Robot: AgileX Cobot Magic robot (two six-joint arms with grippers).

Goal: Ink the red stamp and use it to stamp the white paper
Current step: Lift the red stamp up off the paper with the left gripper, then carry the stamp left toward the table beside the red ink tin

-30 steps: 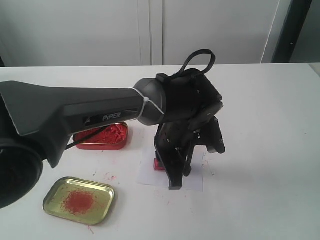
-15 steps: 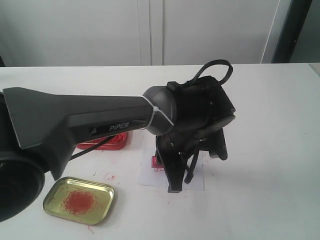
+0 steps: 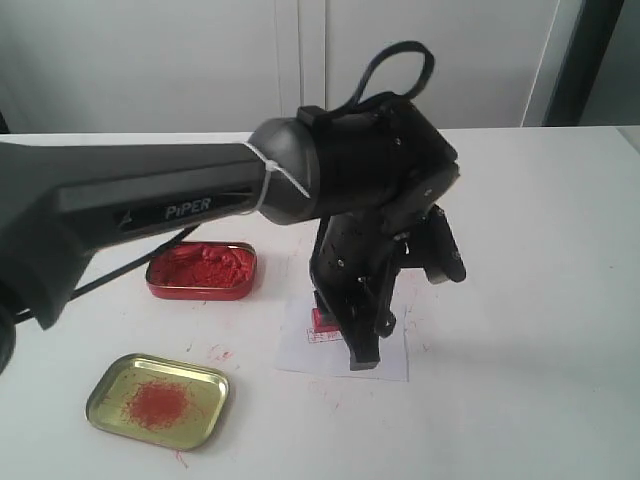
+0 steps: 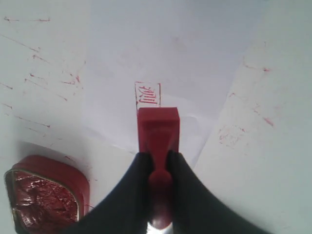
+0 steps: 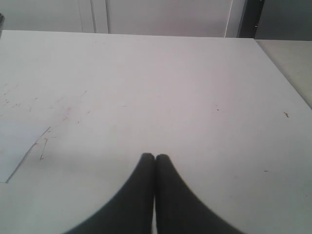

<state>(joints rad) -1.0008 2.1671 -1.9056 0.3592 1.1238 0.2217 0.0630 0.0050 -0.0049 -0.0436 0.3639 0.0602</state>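
My left gripper (image 4: 157, 159) is shut on the narrow handle of the red stamp (image 4: 157, 127), which points down over the white paper (image 4: 175, 53). A small red square imprint (image 4: 147, 94) shows on the sheet just beyond the stamp's face. In the exterior view the stamp (image 3: 322, 320) hangs at the paper's (image 3: 300, 352) left edge between the left gripper's dark fingers (image 3: 360, 340). In its wrist view my right gripper (image 5: 155, 157) is shut on nothing, above bare table; the exterior view does not show it.
A red tin of ink paste (image 3: 202, 270) lies left of the paper, also seen as the tin (image 4: 41, 195) in the left wrist view. A gold lid with red smears (image 3: 158, 400) sits at the front left. The paper's corner (image 5: 14, 146) shows near the right gripper.
The left arm has lifted and swung back a little with the stamp still held. The stamp has come off the paper, and a red imprint now shows beside it.
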